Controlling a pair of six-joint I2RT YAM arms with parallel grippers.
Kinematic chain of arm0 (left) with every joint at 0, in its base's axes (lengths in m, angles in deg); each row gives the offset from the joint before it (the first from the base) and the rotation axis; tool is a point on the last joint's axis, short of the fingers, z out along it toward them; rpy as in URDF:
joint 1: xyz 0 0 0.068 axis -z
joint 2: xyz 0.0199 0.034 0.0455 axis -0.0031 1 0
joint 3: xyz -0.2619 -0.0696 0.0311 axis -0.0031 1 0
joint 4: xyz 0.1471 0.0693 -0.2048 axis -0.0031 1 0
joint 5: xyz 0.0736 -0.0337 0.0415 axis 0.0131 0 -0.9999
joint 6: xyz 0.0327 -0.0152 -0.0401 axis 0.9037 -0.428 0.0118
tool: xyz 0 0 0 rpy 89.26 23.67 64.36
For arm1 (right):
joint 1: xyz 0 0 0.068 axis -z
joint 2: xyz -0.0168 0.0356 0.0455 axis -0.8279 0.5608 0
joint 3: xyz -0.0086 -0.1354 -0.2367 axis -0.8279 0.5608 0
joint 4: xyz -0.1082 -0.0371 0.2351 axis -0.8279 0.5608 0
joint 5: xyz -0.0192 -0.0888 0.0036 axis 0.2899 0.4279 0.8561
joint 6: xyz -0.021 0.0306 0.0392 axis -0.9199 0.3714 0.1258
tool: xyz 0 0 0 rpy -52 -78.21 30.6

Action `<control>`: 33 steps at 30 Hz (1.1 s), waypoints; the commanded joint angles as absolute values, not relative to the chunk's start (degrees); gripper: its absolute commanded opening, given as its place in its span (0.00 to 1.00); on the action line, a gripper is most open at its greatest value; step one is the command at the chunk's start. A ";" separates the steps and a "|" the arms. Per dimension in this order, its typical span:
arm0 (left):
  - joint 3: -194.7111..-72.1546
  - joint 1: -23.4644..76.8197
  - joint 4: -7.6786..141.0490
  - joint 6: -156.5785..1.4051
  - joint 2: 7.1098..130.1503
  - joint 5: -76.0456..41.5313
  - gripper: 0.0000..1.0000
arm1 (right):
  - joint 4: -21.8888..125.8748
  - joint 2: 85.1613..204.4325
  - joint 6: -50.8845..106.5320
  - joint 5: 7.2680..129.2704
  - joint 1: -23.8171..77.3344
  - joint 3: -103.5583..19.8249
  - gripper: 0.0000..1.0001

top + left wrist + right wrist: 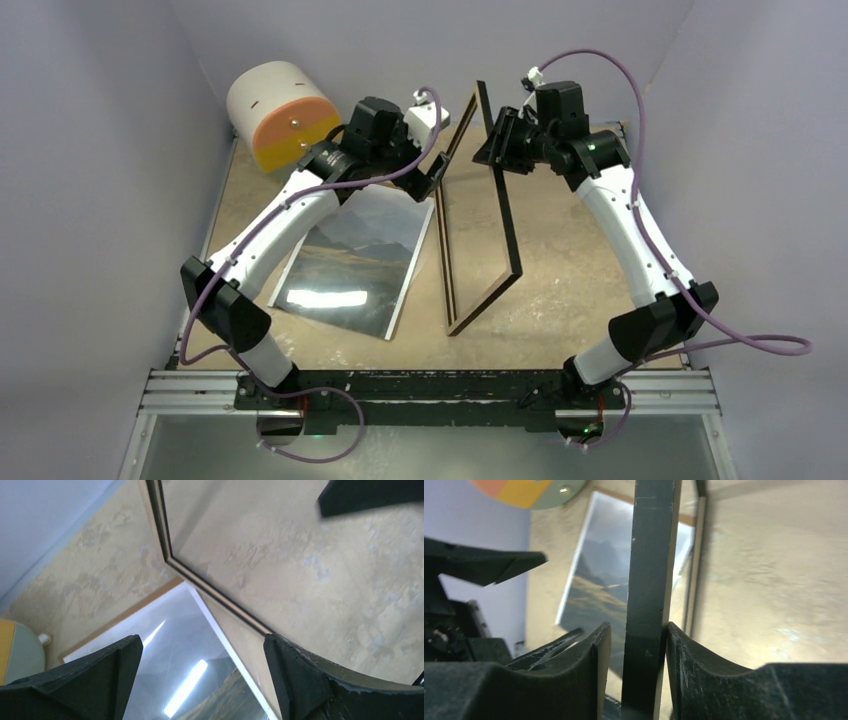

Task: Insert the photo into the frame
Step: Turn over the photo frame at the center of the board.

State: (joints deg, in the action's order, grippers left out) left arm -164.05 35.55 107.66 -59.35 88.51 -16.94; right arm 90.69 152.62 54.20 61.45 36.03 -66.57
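Your right gripper (497,140) pinches the raised long edge of the frame (508,225), one finger on each side of the black border. The frame stands tilted, its other long edge on the table (580,280). Treat it as stiff and fairly heavy: there is no glass in it, but a one-edge pinch will likely let it swing. The photo (355,265) lies flat, picture up, just left of the frame. It looks thin, stiff and slick, so take it by an edge or corner. Your left gripper (432,178) hangs wide open and empty over the photo's far corner
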 commanded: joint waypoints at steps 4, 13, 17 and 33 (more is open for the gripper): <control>-155.51 35.44 107.54 -53.67 84.55 -22.46 1.00 | 99.72 150.35 42.13 84.04 36.11 -66.99 0.32; -148.30 35.38 105.04 -49.59 85.48 -27.70 1.00 | 101.05 149.47 38.71 102.15 36.11 -59.25 0.10; -146.74 35.34 102.91 -47.92 85.91 -29.13 1.00 | 100.30 149.01 37.04 107.10 36.11 -56.93 0.08; -137.07 32.34 92.03 -43.47 91.25 -30.30 1.00 | 93.21 158.76 30.84 109.64 36.11 -49.41 0.04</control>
